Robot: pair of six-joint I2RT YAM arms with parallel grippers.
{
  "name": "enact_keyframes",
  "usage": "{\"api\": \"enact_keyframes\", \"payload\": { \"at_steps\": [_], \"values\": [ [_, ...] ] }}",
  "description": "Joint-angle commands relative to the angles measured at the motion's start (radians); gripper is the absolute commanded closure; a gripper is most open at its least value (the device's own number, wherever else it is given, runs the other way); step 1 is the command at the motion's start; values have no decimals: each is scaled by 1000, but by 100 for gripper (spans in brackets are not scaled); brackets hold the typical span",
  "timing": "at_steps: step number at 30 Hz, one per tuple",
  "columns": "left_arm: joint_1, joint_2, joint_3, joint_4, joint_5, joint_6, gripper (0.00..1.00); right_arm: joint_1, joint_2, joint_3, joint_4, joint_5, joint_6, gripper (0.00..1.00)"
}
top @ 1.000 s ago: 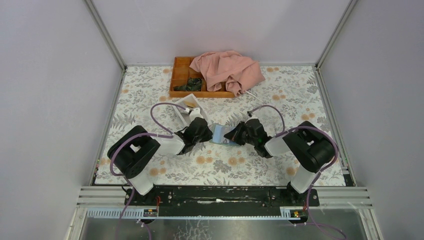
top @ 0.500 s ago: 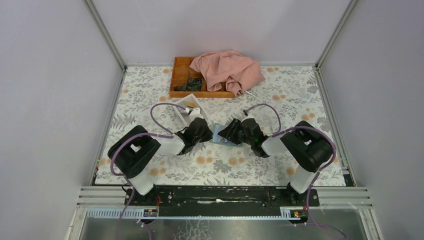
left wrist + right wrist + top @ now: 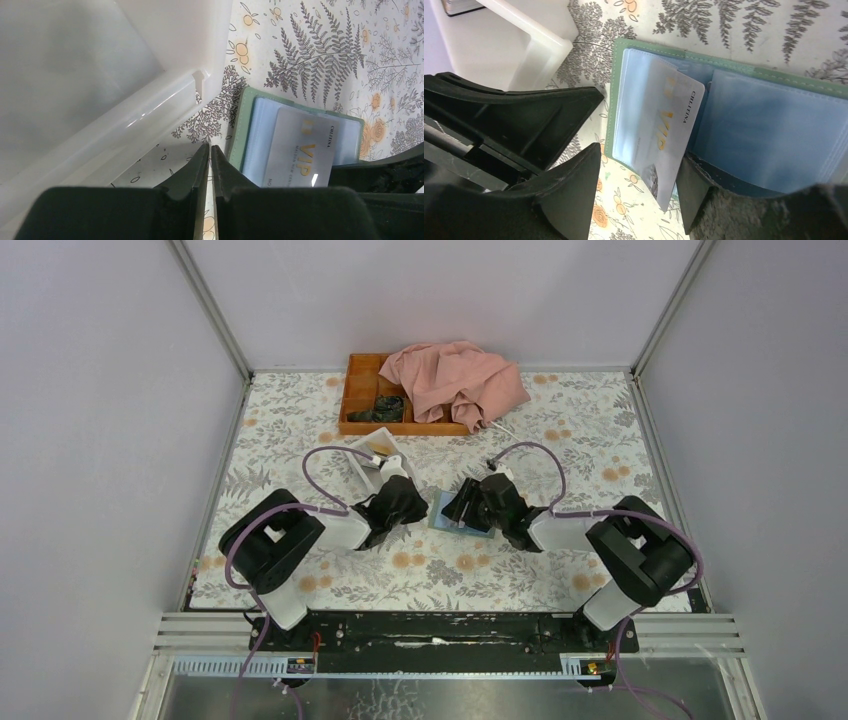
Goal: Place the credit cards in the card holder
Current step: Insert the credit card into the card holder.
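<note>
The card holder (image 3: pixel 441 518) lies open on the flowered cloth between both grippers, grey-green outside with pale blue sleeves (image 3: pixel 769 125). A greyish credit card (image 3: pixel 659 125) with gold "VIP" lettering rests slanted on its left half, one corner sticking out past the near edge. My right gripper (image 3: pixel 639 165) is open, and that loose corner lies between its fingers. Its right finger sits at the edge of a dark blue sleeve. My left gripper (image 3: pixel 210 148) is shut, tips down beside the holder's green left edge (image 3: pixel 239 130). The card (image 3: pixel 300 150) also shows there.
A white open-topped box (image 3: pixel 368 458) stands just left of the holder, close behind my left gripper. At the back sits an orange wooden tray (image 3: pixel 360 390) with dark items, half covered by a pink cloth (image 3: pixel 455 380). Walls close in on three sides.
My right gripper has opened and let go of the card, which now lies on the holder. The right arm has barely moved over the holder. The left gripper has stayed put.
</note>
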Motion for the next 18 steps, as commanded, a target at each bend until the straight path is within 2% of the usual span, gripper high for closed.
{"api": "enact_keyframes", "payload": {
  "at_steps": [1, 9, 18],
  "values": [
    [-13, 77, -73, -264, 50, 23, 87, 9, -30, 5, -242, 94, -64, 37],
    [-12, 74, -75, -257, 66, 22, 87, 9, -52, 43, -293, 93, -91, 37],
    [-13, -108, -164, -90, 184, 48, 84, 12, -48, 55, -306, 89, -107, 38]
  ]
}}
